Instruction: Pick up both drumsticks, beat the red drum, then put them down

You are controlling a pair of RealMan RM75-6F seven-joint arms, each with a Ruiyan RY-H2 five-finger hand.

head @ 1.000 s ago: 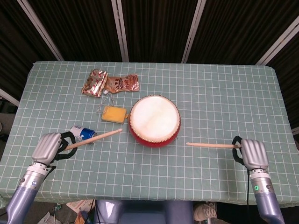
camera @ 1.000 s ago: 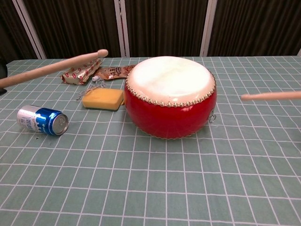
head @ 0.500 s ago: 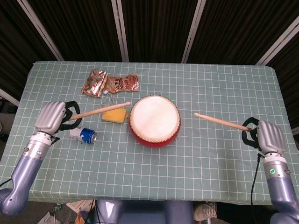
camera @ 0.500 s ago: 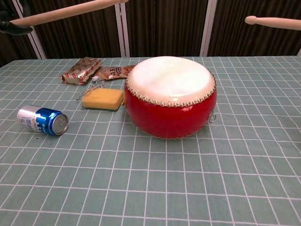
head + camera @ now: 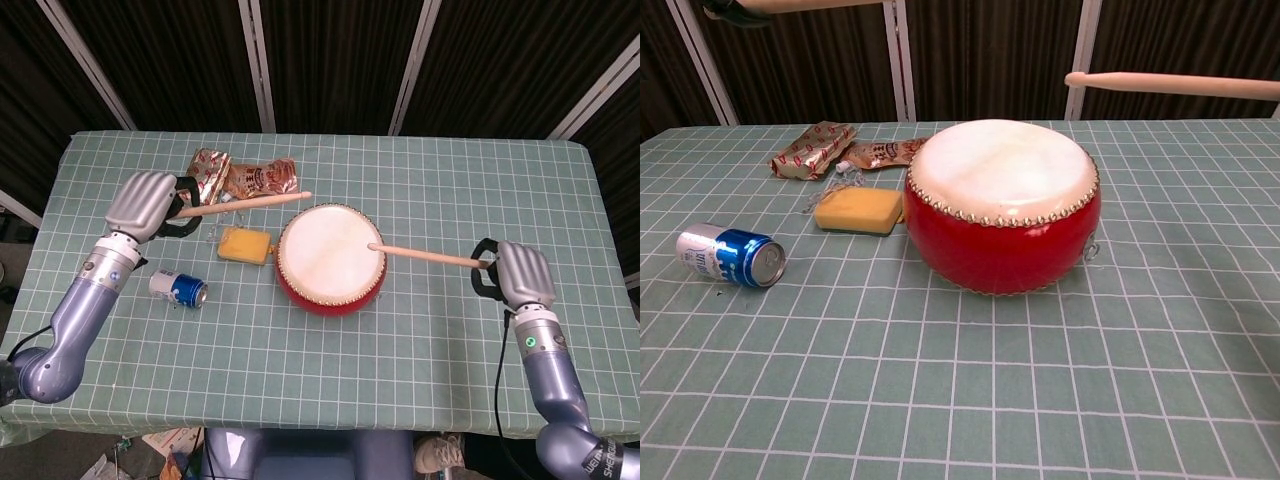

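The red drum with its white skin stands mid-table. My left hand grips one wooden drumstick; it is raised at the drum's far left, tip pointing right. In the chest view only a sliver of that stick shows at the top edge. My right hand holds the other drumstick, whose tip hangs above the drum's right rim.
A blue can lies on its side at the left. A yellow sponge sits beside the drum. Snack packets lie behind it. The green checked cloth covers the table.
Both hands have risen from the table with their sticks. The left stick moved up and back toward the packets; the right stick swung inward so its tip is now over the drum's edge.
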